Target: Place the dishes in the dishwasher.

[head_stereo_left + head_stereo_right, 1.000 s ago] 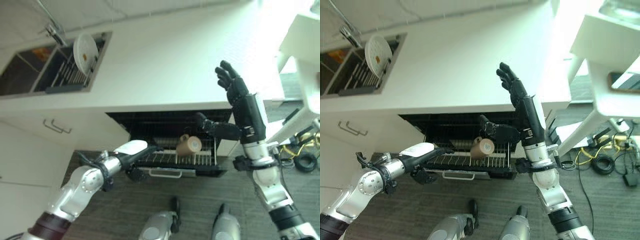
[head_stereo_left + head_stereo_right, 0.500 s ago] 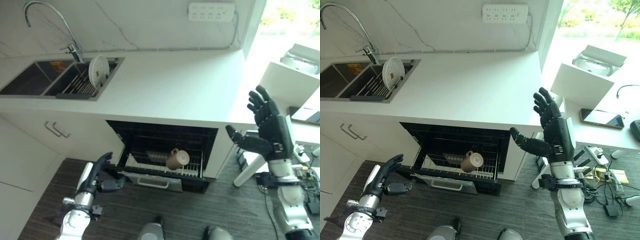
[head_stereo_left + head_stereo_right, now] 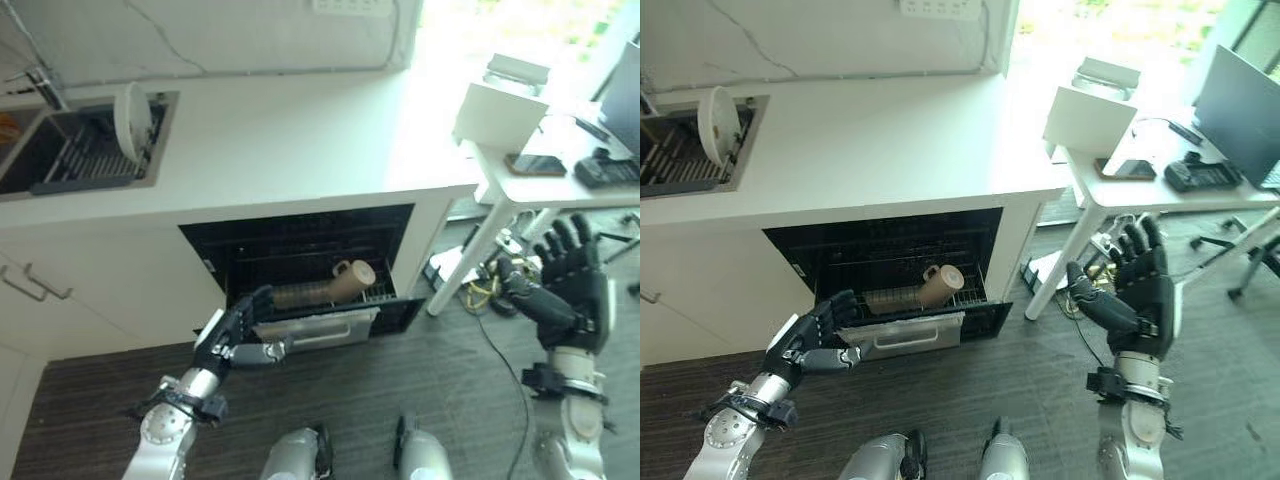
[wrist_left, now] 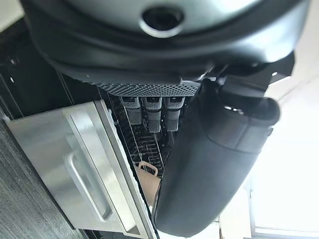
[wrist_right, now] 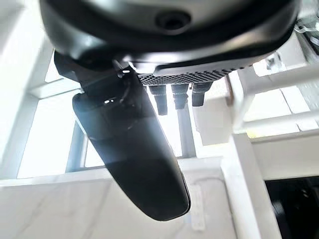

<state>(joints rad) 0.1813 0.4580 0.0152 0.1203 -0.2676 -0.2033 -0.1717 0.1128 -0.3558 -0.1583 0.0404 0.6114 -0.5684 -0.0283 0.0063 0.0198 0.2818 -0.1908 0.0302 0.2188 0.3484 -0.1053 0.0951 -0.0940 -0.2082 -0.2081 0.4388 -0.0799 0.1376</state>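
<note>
Reaching toward the rack front [image 3: 912, 335] with left-hand fingers [image 3: 830, 312] loosely extended, gripping nothing; left hand [image 3: 812, 340] low, just beside the silver handle [image 4: 89, 186], not clearly touching. Holding the right hand [image 3: 1140, 290] up and apart beside the white table [image 3: 1110, 175], fingers spread straight, empty.

Lying on its side in the rack: brown mug [image 3: 940, 284], inside the open dishwasher [image 3: 890, 250] under the worktop [image 3: 880, 140]. Standing upright in the sink rack [image 3: 680, 160], well apart: white plate [image 3: 712, 117], not yet loaded.

Judged as the step in hand: taking the rack by its handle, either to draw it further out or to push it home. To do it well: curling the fingers fully round the bar before any pull or push, centring the grip on the handle so the rack runs straight on its rails, moving slowly enough that the mug does not roll against the wires. Leaving the rack out until the plate has been fetched, since closing now would strand it in the sink. Keeping the right hand clear of the table edge.
</note>
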